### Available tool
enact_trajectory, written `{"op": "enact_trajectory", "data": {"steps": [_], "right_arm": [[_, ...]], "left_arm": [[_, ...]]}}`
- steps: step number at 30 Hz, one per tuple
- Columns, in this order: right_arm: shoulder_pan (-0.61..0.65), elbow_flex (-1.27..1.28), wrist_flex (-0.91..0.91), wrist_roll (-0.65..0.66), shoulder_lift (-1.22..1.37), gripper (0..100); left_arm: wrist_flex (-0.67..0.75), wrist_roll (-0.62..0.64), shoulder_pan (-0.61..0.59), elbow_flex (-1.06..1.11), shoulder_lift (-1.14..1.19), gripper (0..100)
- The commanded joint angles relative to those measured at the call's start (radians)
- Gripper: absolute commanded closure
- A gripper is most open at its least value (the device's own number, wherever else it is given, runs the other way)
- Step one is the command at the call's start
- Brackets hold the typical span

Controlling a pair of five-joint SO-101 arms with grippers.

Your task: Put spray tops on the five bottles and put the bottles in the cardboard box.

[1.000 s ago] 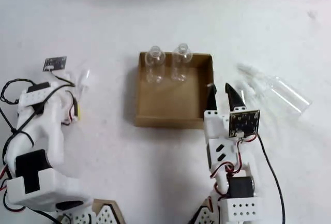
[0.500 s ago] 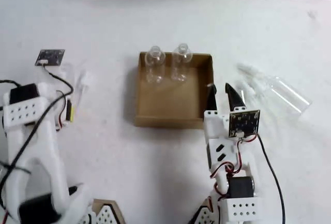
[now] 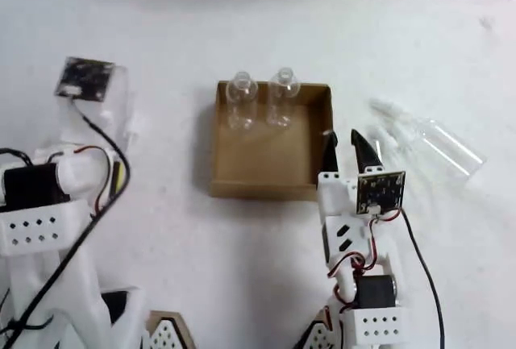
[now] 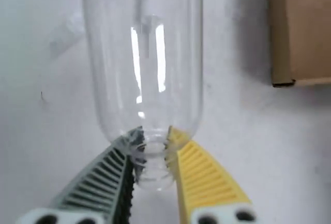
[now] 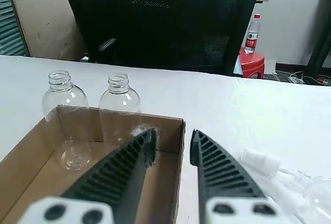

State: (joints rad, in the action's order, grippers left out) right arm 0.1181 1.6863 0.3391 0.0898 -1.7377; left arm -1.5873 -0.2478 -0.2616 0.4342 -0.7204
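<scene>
Jaws of the left gripper [image 4: 151, 141] clamp a clear bottle [image 4: 142, 53] by its neck, left of the cardboard box [image 3: 222, 184]. Those of the right gripper [image 5: 170, 144] stand slightly parted, empty, at the box's right wall. Farther off, two uncapped bottles [image 5: 61, 110] stand inside against its far wall.

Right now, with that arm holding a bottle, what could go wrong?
The left gripper pinches the clear bottle only at its narrow neck, so it might slip or swing. The two uncapped bottles in the cardboard box may need taking out again for spray tops. The right gripper, open beside the box's corner, could nudge it.
</scene>
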Motion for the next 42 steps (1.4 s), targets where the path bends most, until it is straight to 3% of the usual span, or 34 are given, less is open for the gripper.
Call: {"op": "enact_trajectory", "data": {"steps": [1,10,15,18,25,33,36,38,42], "right_arm": [[-0.005,0.008,-0.005,0.012,0.001,90.9],[-0.067,0.008,-0.038,0.000,-0.027,91.0],[-0.059,0.000,-0.008,0.000,-0.071,91.1],[-0.065,-0.037,0.008,-0.002,-0.068,91.1],[-0.059,-0.163,0.211,-0.192,-0.068,91.2],[-0.068,-0.212,0.252,-0.199,-0.068,92.4],[-0.041,-0.230,0.302,-0.192,-0.068,98.5],[-0.002,-0.219,0.312,-0.187,-0.068,97.4],[0.062,-0.147,0.249,-0.087,-0.068,97.7]], "left_arm": [[-0.135,-0.161,0.153,-0.166,0.071,97],[-0.167,-0.417,0.377,-0.164,0.114,97],[-0.040,-0.434,0.596,-0.023,0.114,97],[0.072,-0.431,0.664,0.038,0.116,97],[0.196,-0.430,0.713,0.101,0.189,97],[0.272,-0.385,0.757,0.100,0.343,97],[0.301,-0.361,0.759,0.089,0.369,97],[0.296,-0.359,0.756,0.064,0.367,97],[0.244,-0.331,0.762,-0.002,0.367,97]]}}
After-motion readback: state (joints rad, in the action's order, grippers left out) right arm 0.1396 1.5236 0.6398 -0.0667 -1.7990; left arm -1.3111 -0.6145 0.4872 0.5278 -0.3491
